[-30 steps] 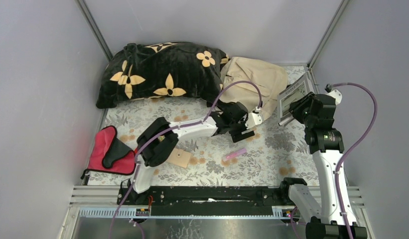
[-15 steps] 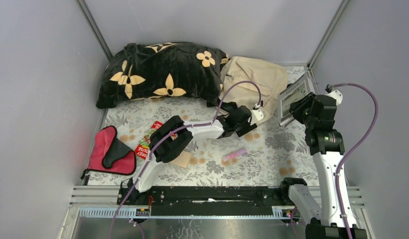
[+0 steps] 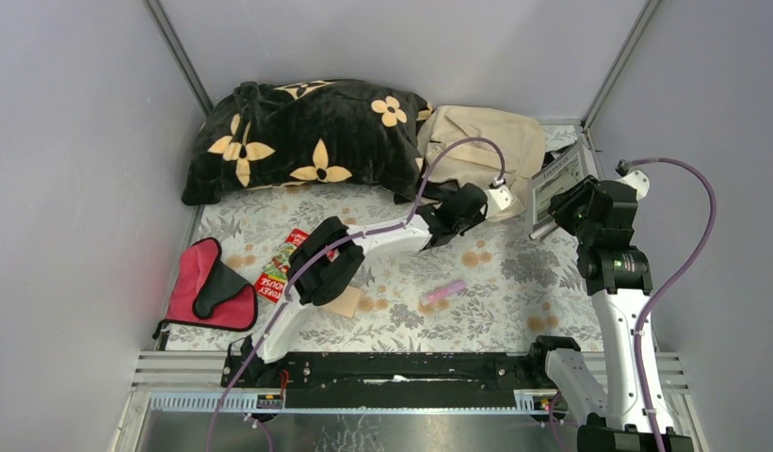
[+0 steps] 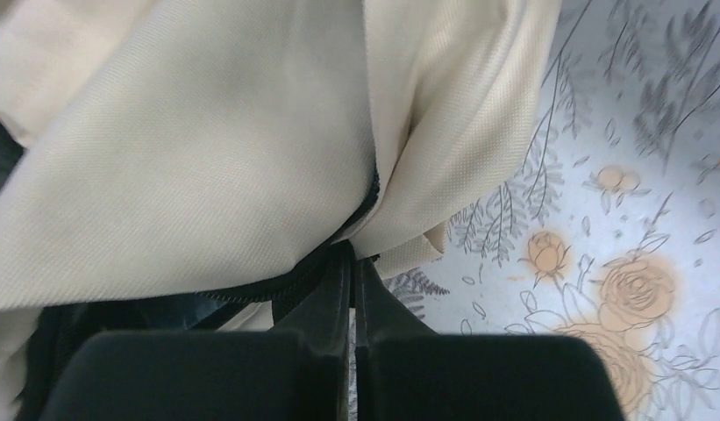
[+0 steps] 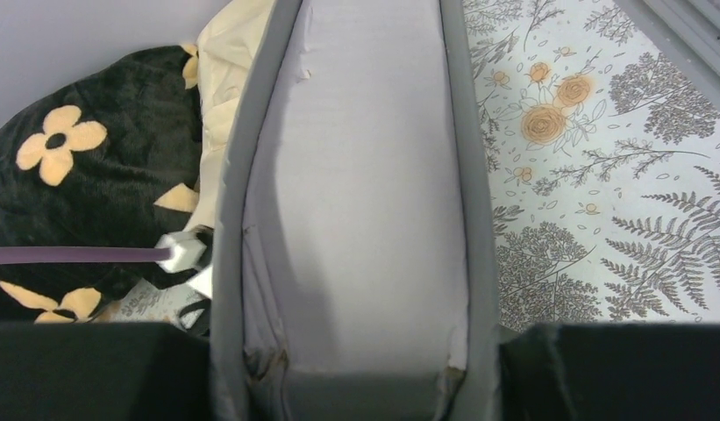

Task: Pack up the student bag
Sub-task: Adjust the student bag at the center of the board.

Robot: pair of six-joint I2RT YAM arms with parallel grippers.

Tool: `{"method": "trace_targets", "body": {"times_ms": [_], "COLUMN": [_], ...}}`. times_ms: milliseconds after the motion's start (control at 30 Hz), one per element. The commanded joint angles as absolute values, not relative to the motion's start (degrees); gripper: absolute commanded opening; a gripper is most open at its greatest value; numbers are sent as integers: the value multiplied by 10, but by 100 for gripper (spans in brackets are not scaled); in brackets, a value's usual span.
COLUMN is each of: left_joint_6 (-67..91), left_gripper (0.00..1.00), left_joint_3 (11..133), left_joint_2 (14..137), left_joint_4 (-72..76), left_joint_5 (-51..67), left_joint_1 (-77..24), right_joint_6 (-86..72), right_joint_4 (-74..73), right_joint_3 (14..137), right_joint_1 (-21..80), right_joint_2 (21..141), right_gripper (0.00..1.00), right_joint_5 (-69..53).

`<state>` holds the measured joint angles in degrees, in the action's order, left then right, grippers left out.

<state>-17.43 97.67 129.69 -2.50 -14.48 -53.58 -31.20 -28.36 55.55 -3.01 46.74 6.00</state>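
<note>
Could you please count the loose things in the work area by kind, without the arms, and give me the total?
Bags: 2 (student bag, red-and-black pouch)
Pillow: 1
Grey book: 1
Red printed item: 1
Pink pen: 1
Tan flat piece: 1
Total: 7
</note>
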Motion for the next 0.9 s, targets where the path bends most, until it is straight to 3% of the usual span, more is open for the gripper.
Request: {"method": "trace_targets", "body": {"times_ms": [0,367,633,867], "left_joint_6": [-145,-57,27,93], "left_gripper": [0,0,0,0], "left_joint_3": [1060,1217,1080,1088], "left_joint_2": [1230,1279,1209,1251], "left_joint_4": [-37,-106,-64,-25], "left_joint_5": [-97,-3,33,100], "left_joint_1": [-529,-531,-567,-588], "right_joint_6": [-298,-279,-290,-299], "right_joint_4": [-271,-298,-289,-291], "right_joint_3": [597,650,634,628], "right_joint_1": [-30,-30,-30,-30], "right_joint_2": [451,435,433,433], "right_gripper": [13,13,13,13], "right_joint_5": [86,109,97,97]}}
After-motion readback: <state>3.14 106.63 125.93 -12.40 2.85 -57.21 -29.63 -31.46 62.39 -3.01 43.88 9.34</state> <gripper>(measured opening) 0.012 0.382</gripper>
